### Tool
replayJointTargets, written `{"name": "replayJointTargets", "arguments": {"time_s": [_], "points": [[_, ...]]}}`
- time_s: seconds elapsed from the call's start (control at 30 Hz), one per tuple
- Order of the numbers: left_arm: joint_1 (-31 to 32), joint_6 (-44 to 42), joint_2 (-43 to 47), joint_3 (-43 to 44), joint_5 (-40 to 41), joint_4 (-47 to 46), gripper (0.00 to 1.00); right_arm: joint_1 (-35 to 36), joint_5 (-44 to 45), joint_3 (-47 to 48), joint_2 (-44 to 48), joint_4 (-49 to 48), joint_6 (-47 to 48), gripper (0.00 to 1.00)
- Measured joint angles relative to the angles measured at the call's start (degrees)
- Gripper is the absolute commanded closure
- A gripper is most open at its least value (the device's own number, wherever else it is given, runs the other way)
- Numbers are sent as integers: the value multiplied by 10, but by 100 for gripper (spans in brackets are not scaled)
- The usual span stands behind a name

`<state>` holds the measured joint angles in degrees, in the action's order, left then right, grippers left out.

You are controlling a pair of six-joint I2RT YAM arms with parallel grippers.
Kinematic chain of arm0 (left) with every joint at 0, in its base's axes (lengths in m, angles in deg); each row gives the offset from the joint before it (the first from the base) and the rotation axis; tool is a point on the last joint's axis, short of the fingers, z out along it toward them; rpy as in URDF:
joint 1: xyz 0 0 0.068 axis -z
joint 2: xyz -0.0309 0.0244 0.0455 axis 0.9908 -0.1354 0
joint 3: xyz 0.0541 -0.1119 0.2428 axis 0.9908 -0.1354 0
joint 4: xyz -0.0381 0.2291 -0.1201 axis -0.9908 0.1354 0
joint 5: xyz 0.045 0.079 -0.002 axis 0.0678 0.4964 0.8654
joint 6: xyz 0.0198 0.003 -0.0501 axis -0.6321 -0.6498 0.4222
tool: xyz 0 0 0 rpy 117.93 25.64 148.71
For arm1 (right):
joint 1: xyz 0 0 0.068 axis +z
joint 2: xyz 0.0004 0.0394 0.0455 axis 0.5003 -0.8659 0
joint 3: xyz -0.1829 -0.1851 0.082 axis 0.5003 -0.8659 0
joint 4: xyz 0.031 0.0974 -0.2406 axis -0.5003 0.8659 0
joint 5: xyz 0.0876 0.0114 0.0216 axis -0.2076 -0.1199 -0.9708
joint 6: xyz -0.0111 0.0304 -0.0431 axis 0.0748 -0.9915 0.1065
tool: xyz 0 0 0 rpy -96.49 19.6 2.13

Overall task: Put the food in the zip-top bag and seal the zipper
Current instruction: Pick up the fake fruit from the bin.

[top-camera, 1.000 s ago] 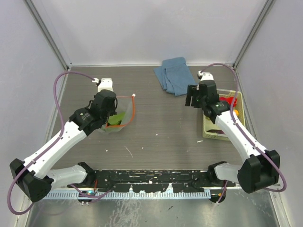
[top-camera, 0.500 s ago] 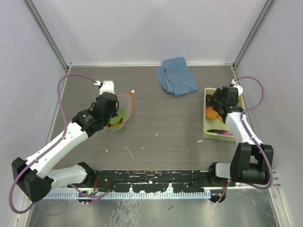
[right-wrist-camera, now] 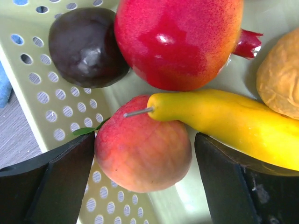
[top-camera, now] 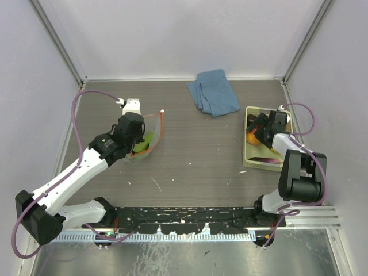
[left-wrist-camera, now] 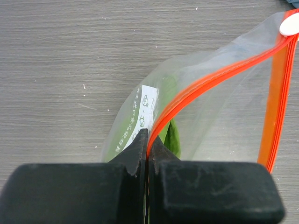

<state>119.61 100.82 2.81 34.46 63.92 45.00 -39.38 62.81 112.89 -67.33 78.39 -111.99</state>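
The clear zip-top bag (top-camera: 148, 138) lies at the left of the table with a green leafy vegetable (left-wrist-camera: 174, 137) inside. My left gripper (left-wrist-camera: 148, 140) is shut on its orange-red zipper strip (left-wrist-camera: 210, 79) and holds the mouth up. The white slider tab (left-wrist-camera: 290, 25) is at the strip's far end. My right gripper (right-wrist-camera: 145, 163) is open inside the basket, one finger on each side of a peach-red fruit (right-wrist-camera: 142, 156). A yellow banana (right-wrist-camera: 224, 119) rests against that fruit. A red pomegranate (right-wrist-camera: 180, 39), a dark purple fruit (right-wrist-camera: 86, 46) and an orange-tan fruit (right-wrist-camera: 280, 79) lie beyond.
The pale yellow-green perforated basket (top-camera: 247, 160) stands at the right edge, with a dark purple piece (top-camera: 267, 160) at its near end. A folded blue cloth (top-camera: 213, 99) lies at the back centre. Walls enclose the table on three sides.
My right arm moved from near the basket's left edge a little to the right and lowered its open gripper into the basket around the peach-red fruit. My left gripper still holds the bag and has barely moved.
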Motion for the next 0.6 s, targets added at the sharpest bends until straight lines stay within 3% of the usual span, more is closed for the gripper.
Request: {"name": "replayJointTargets", "arguments": {"time_s": [0.23, 0.6], "points": [[0, -2, -1, -1, -11, -1, 100, -13, -29, -19, -30, -37, -13, 9], [0, -4, -1, -5, -23, -6, 100, -14, -29, -42, 11, -40, -13, 33]]}}
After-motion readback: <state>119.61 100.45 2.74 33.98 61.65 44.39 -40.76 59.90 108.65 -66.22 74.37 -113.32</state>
